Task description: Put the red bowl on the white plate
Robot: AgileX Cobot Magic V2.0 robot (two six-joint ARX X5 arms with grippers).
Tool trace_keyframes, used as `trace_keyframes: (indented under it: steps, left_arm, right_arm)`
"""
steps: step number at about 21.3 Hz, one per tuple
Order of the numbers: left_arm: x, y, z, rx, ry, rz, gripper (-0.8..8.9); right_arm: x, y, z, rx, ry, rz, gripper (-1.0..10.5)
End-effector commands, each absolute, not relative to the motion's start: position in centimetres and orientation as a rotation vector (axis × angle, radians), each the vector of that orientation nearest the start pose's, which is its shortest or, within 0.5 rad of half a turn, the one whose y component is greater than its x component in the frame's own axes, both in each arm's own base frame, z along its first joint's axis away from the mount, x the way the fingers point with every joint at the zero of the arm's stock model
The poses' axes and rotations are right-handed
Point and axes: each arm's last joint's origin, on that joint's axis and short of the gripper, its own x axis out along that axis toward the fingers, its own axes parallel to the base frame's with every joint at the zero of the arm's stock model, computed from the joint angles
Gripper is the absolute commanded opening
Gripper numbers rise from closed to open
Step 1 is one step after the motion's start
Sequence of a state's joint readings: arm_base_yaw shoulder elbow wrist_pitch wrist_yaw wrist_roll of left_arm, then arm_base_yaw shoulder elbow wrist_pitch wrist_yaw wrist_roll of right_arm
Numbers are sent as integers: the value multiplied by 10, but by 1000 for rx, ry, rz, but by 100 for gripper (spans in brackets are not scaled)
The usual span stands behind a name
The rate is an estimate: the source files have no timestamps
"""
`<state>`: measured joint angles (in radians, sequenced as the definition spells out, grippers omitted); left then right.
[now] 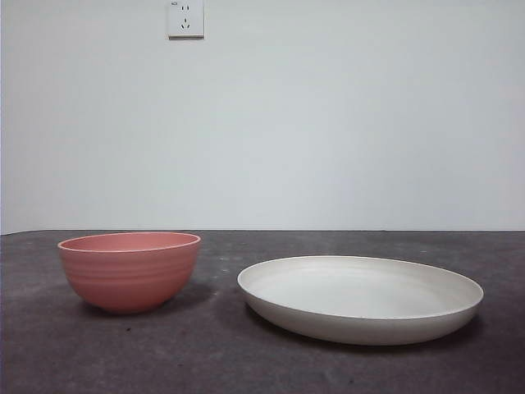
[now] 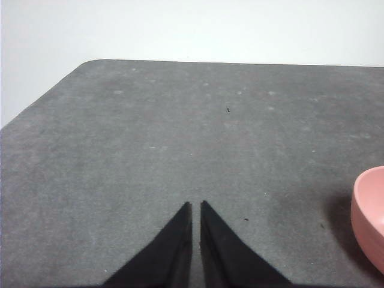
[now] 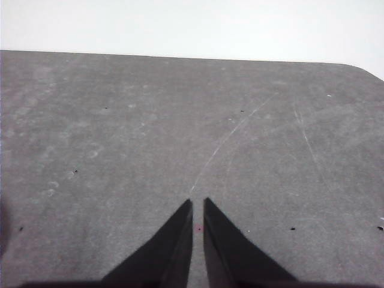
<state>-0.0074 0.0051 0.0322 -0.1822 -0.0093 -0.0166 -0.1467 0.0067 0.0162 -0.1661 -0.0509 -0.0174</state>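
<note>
The red bowl [image 1: 130, 269] stands upright on the dark table at the left in the front view, empty. To its right, a small gap apart, lies the white plate [image 1: 361, 297], also empty. In the left wrist view an edge of the red bowl [image 2: 371, 217] shows off to one side of my left gripper [image 2: 195, 204], which is shut with nothing in it. My right gripper [image 3: 198, 201] is shut over bare table, with neither bowl nor plate in its view. Neither arm appears in the front view.
The grey table [image 1: 246, 361] runs back to a white wall with a power socket [image 1: 185, 18]. A rounded table corner [image 2: 90, 63] shows in the left wrist view, another table corner [image 3: 360, 67] in the right wrist view.
</note>
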Motion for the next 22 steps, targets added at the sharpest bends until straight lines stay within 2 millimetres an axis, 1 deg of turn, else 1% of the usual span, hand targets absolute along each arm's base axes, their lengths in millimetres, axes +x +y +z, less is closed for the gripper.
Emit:
trace_keyframes:
  steps: [1,5,8,11,15,18,22]
  left_arm:
    - [96,0,153,-21,137,7,24]
    - [97,0,158,-36,83,6,24]
    - [97,0,160,-153,65,8,24]
    - [97,0,160,-225,71,10,24]
    - [97,-1,159,-229,83,0,15]
    - [96,-2,161,-228,100,-56,15]
    - [93,-4,170,-237,141,-120,16]
  right_arm:
    - [95,-13,152,15,148,-96,26]
    - [95,-13,152,15,146,-96,26]
    - [95,-13,152,15,146,-96,26]
    - [95,-12,152,43,144,-86,26]
    - [95,-11,153,111,141,-38,26]
    - [96,-9,154,195,135,25,19]
    - [95,-7,167,267,55,95,13]
